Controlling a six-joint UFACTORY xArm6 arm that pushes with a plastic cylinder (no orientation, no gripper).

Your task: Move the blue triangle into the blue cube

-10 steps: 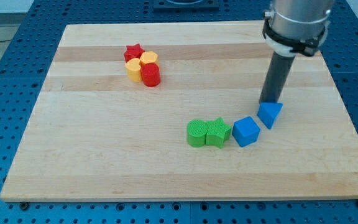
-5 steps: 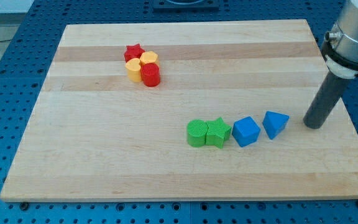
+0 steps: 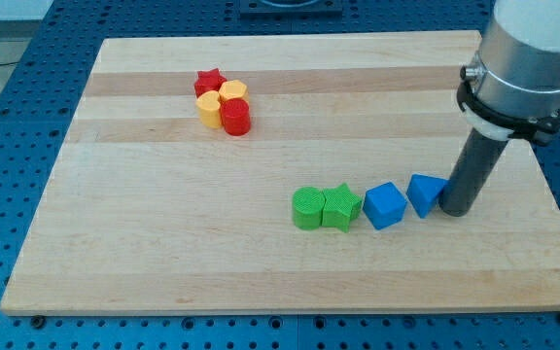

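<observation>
1. Rod's tip (image 3: pixel 454 210) sits on the wooden board (image 3: pixel 163 243), touching the blue triangle (image 3: pixel 423 192) on the view's right side. No gripper on this arm; the rod holds nothing, just presses.
2. Blue triangle lies just beside the blue cube (image 3: pixel 386 205), on its right; can't tell if they touch.
3. Left of the cube: green star (image 3: pixel 341 206) w/ green cylinder (image 3: pixel 308 208), touching.
4. Top-left cluster: red star (image 3: pixel 209 80), yellow heart (image 3: pixel 232 91), yellow hexagon block (image 3: pixel 209 109), red cylinder (image 3: pixel 236 117).

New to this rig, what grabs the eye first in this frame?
The big grey arm at the view's right, its dark rod ending in my tip pressed against the right side of the blue triangle block. Left of that run the blue cube block, then two green blocks; a tight red-and-yellow cluster sits upper left.
</observation>
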